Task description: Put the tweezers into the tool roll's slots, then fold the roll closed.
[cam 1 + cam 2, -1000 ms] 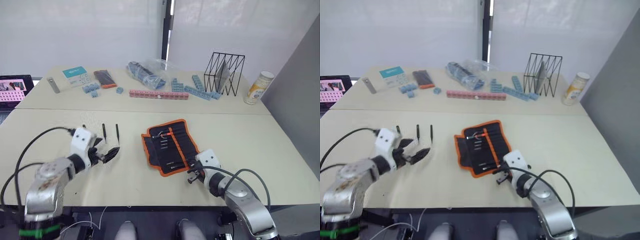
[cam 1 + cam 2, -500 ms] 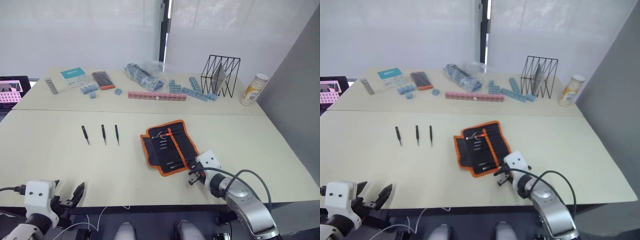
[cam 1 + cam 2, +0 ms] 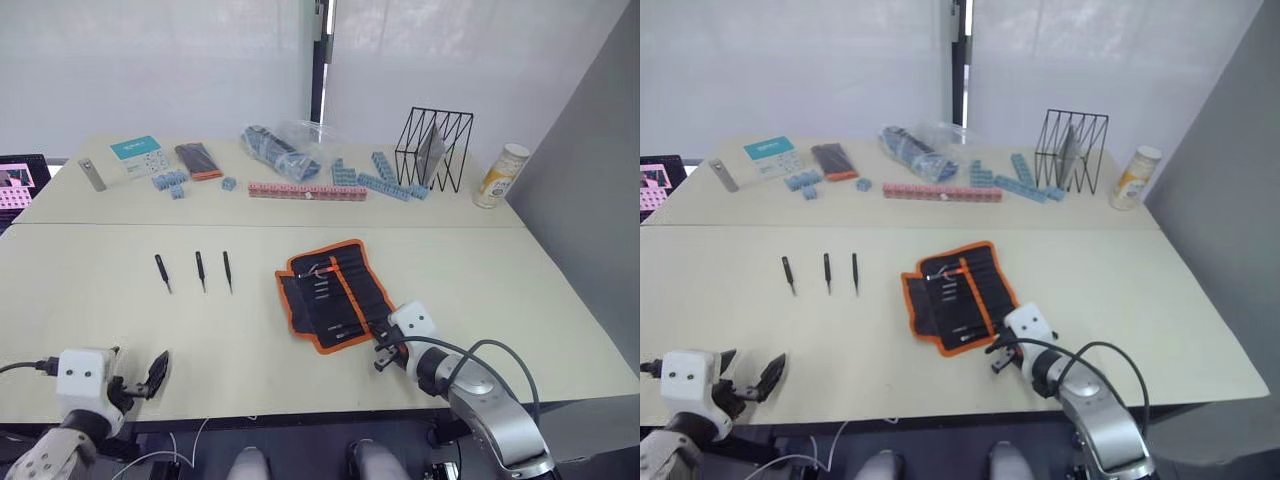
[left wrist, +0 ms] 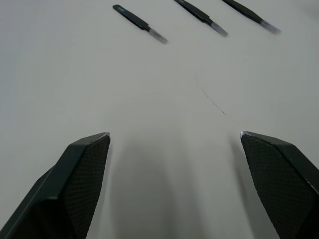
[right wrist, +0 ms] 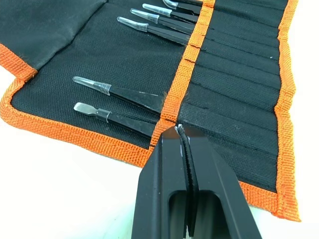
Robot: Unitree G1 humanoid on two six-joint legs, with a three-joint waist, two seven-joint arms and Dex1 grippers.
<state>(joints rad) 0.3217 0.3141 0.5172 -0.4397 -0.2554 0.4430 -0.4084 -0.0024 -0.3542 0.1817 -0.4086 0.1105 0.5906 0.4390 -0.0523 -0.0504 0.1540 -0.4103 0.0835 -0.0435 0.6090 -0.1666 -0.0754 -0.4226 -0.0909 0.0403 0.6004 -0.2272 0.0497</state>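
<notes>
The tool roll (image 3: 335,293) lies unrolled on the table, black with orange edging. Several tweezers with clear-capped tips (image 5: 124,94) sit in its slots (image 5: 234,74). Three more black tweezers (image 3: 161,271) (image 3: 200,270) (image 3: 227,270) lie side by side on the table to its left, and they reappear ahead of the left fingers (image 4: 139,23). My right gripper (image 5: 178,130) is shut, its tips at the roll's near orange edging (image 3: 380,355). My left gripper (image 3: 138,362) is open and empty over the table's near left edge, well short of the loose tweezers.
On the far table are a grey metal bar (image 3: 92,174), a teal card (image 3: 138,152), a small black-and-orange case (image 3: 198,160), blue blocks, a clear bag (image 3: 285,148), a pink strip (image 3: 306,190), a wire rack (image 3: 432,148) and a can (image 3: 497,175). A screen (image 3: 12,185) stands far left.
My left gripper has pulled back from beside the loose tweezers to the table's near edge, still open. The right gripper has stayed at the roll. The camera has shifted slightly.
</notes>
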